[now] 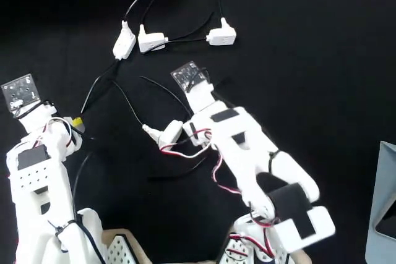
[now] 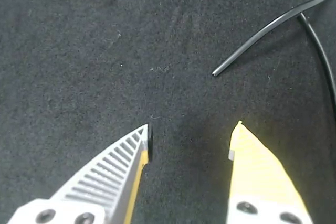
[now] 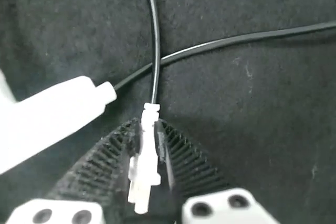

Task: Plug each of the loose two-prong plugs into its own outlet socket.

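Observation:
My right gripper is shut on a small white two-prong plug, whose black cable runs away from the jaws. In the high view this gripper sits mid-table with the plug hidden beneath it. A second, larger white plug body lies right beside it on the cloth. Three white socket or plug bodies lie at the far side, joined by cables. My left gripper hangs open over bare black cloth at the left, holding nothing.
Loose black cables cross the black cloth between the arms and the far sockets. A cut cable end lies just ahead of the left gripper. A grey box stands at the right edge.

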Robot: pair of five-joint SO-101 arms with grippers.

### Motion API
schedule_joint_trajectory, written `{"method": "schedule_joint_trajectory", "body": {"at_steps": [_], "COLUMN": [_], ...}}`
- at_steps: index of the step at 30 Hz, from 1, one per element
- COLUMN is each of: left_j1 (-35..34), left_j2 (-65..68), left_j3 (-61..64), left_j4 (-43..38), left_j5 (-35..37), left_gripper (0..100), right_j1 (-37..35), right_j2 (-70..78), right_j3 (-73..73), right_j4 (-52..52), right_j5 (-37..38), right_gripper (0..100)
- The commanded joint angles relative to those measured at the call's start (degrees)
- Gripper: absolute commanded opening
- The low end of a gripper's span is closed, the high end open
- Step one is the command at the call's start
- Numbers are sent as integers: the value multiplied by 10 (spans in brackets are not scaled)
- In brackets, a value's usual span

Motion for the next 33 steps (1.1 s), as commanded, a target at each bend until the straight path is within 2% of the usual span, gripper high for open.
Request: {"method": "schedule_joint_trajectory", "body": {"at_steps": [1, 10, 13, 19, 33], "left_j1": [0, 0, 0, 0, 0], "left_j2": [-4, -4, -4, -4, -4], "left_j3": [-6, -6, -6, -6, -6], "left_j4": [-10, -10, -10, -10, -10], "left_j5": [3, 3, 3, 3, 3], "left_gripper": [249, 249, 249, 249, 249], "right_j1": [4, 4, 4, -1, -11], "right_j2": [9, 15, 15, 15, 40], "right_j3": [-45, -150, -152, -155, -159], "right_j4": [47, 217, 230, 274, 291], "right_j5": [-2, -2, -2, -45, -60], "right_gripper": [12, 16, 18, 114, 114]}}
